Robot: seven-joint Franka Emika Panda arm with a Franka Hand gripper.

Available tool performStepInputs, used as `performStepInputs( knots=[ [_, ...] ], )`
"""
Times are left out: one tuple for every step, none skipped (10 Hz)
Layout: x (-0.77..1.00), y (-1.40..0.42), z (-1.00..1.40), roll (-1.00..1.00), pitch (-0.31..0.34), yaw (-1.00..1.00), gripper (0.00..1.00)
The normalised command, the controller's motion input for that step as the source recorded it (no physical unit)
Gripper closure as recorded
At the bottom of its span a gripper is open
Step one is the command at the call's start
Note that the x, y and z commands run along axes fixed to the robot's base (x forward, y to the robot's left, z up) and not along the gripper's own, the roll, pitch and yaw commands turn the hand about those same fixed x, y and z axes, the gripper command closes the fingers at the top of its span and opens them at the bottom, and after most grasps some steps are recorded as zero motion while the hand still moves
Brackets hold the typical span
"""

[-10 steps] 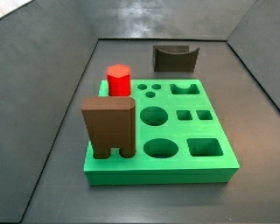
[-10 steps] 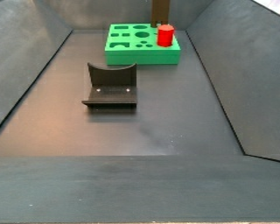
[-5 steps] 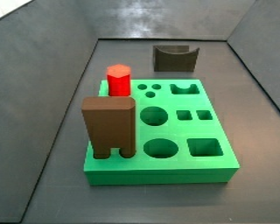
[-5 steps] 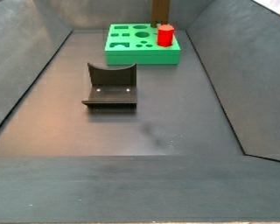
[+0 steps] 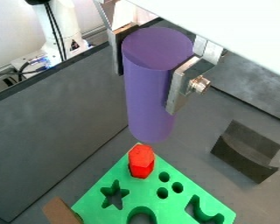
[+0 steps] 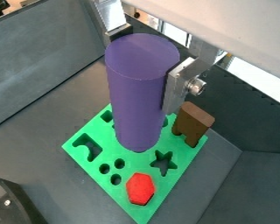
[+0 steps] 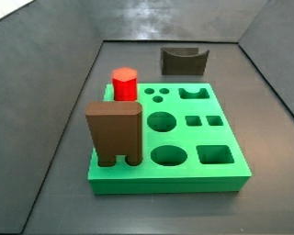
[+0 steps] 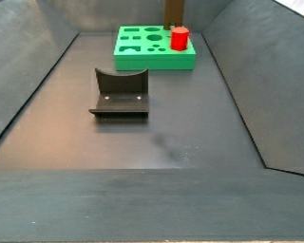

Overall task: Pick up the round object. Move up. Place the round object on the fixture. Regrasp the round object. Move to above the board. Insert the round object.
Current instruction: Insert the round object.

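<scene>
- The gripper [image 5: 154, 74], high above the green board [image 6: 101, 150], pinches the purple peg [image 5: 150, 87] upright near its top.
- The peg looks stiff, smooth and light; it could slip, so a grip on its flanks suits it.

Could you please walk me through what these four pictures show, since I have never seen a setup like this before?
This is a single robot arm with a two-finger gripper. Two cameras sit on its wrist and look down past the fingers; two more are fixed beside the table. In both wrist views the gripper is high above the board and grips the purple round object, an upright cylinder, between its silver fingers. Below lies the green board with shaped holes. A red hexagonal peg and a brown block stand in it. Apart from the board, on the dark floor, sits the fixture, a dark notched block with nothing on it. The side views do not show the arm.
</scene>
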Motion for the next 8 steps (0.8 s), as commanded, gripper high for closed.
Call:
performStepInputs(
  knots=[
    [0.11,-0.11,-0.26,-0.05,-0.021,-0.13,1.00],
    [0.25,-0.22,-0.32,-0.05,-0.056,-0.19,1.00],
    [0.24,-0.23,-0.48,-0.03,-0.057,-0.21,1.00],
    [0.24,-0.23,-0.57,-0.01,-0.067,-0.19,1.00],
    [0.22,-0.20,-0.63,0.00,-0.070,-0.19,1.00],
    [0.19,-0.21,-0.65,0.00,-0.077,-0.18,1.00],
    [0.29,-0.17,-0.64,0.00,-0.051,-0.15,1.00],
    [0.25,-0.17,-0.65,0.00,-0.049,-0.13,1.00]
  ],
)
